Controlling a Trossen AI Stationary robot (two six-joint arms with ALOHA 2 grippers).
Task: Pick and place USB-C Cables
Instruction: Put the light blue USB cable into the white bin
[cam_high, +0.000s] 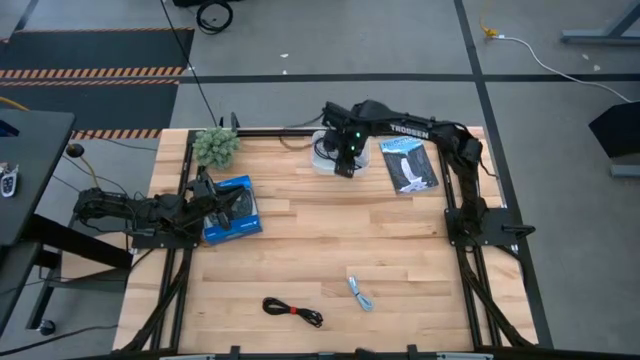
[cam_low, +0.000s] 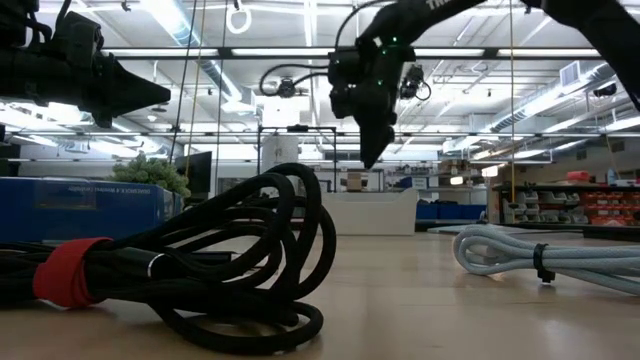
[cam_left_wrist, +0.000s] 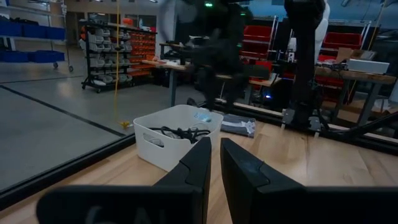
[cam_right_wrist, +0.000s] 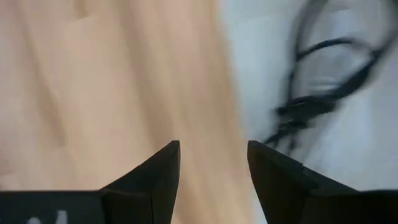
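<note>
The black cable with the red tie (cam_high: 292, 310) (cam_low: 180, 270) lies coiled near the table's near edge. The light blue cable (cam_high: 360, 292) (cam_low: 560, 255) lies just to its right. A plain black cable (cam_left_wrist: 180, 132) (cam_right_wrist: 317, 93) lies inside the white bin (cam_high: 322, 158) (cam_left_wrist: 155, 146) at the far edge. A pale item (cam_left_wrist: 202, 115) lies in the bin too; whether it is the white cable I cannot tell. My right gripper (cam_high: 345, 165) (cam_low: 370, 150) (cam_right_wrist: 213, 146) hangs open and empty above the bin's near rim. My left gripper (cam_high: 215, 200) (cam_left_wrist: 215, 142) waits shut at the left, over the blue box.
A blue box (cam_high: 232, 212) sits under my left arm, and a green plant (cam_high: 215, 145) stands at the far left corner. A grey-blue packet (cam_high: 408, 165) lies right of the bin. Bare wood stretches across the table's middle between the bin and the near cables.
</note>
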